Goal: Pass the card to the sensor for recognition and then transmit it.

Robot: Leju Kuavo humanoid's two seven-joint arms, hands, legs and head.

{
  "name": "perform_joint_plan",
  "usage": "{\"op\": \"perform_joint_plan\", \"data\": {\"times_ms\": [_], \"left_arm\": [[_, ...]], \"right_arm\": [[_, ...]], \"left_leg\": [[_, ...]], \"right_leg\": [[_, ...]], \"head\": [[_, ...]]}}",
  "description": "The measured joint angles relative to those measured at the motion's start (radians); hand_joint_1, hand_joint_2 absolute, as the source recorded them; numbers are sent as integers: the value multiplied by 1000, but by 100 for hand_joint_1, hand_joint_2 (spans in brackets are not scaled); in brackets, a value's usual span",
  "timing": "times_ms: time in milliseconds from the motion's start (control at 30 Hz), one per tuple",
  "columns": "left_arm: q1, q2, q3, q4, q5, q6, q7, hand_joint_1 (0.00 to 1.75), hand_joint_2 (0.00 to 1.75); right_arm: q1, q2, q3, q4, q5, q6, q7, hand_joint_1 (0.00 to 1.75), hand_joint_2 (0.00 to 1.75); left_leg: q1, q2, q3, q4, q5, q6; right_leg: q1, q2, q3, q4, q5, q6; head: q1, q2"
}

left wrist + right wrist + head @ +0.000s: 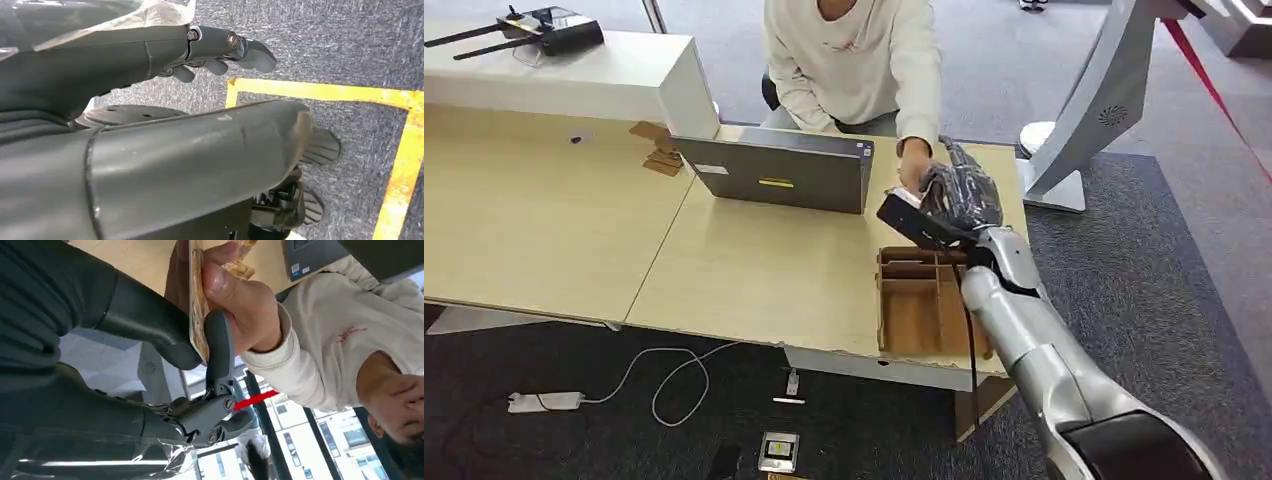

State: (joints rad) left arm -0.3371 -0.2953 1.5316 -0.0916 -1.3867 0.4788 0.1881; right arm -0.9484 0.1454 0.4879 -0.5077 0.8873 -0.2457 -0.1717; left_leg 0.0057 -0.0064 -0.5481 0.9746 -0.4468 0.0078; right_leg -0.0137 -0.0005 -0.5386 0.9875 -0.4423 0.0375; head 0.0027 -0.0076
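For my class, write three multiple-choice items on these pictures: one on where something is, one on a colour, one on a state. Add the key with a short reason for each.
1. Where does the wooden tray lie?
A. On the floor
B. On the table near its front edge, below the right hand
C. On the white counter

2. What colour is the person's sleeve?
A. Cream white
B. Red
C. Black

3. How is the card held?
A. It lies loose in the tray
B. The left hand grips it
C. The right hand pinches it while the person's hand also holds it

Key: 1 B, the head view shows it at the table edge. 2 A, both views show pale fabric. 3 C, the right wrist view shows thumb, finger and the person's hand on it.
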Motion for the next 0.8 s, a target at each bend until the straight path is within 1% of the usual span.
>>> {"op": "perform_joint_plan", "data": {"times_ms": [100, 133, 167, 367, 533, 667, 800], "left_arm": [[-1, -7, 0, 0, -2, 16, 2, 0, 0], [-1, -7, 0, 0, -2, 17, 2, 0, 0], [-1, -7, 0, 0, -2, 18, 2, 0, 0], [0, -10, 0, 0, -3, 27, 2, 0, 0], [1, -13, 0, 0, 0, 34, 3, 0, 0], [2, -15, 0, 0, -3, 36, 12, 0, 0], [4, -16, 0, 0, 12, 30, 14, 0, 0]], "right_arm": [[-6, 10, 14, 50, 11, 0, 6, 175, 175], [-7, 10, 16, 55, 13, 0, 6, 171, 175], [-7, 10, 18, 60, 14, 0, 7, 2, 175], [-8, 12, 20, 79, 16, -16, 2, 0, 175], [-22, 15, 20, 93, 9, -60, -23, 0, 175], [-45, 16, 20, 93, -20, -118, -66, 0, 175], [-79, 14, 13, 91, -74, -212, -120, 0, 175]], "left_leg": [[0, 0, 0, 0, 0, 0], [0, 0, 0, 0, 0, 0], [0, 0, 0, 0, 0, 0], [0, 0, 0, 0, 0, 0], [0, 0, 0, 0, 0, 0], [0, 0, 0, 0, 0, 0], [0, 0, 0, 0, 0, 0]], "right_leg": [[0, 0, 0, 0, 0, 0], [0, 0, 0, 0, 0, 0], [0, 0, 0, 0, 0, 0], [0, 0, 0, 0, 0, 0], [0, 0, 0, 0, 0, 0], [0, 0, 0, 0, 0, 0], [0, 0, 0, 0, 0, 0]], "head": [[0, 0], [0, 0], [0, 0], [0, 0], [0, 0], [0, 0], [0, 0]]}}
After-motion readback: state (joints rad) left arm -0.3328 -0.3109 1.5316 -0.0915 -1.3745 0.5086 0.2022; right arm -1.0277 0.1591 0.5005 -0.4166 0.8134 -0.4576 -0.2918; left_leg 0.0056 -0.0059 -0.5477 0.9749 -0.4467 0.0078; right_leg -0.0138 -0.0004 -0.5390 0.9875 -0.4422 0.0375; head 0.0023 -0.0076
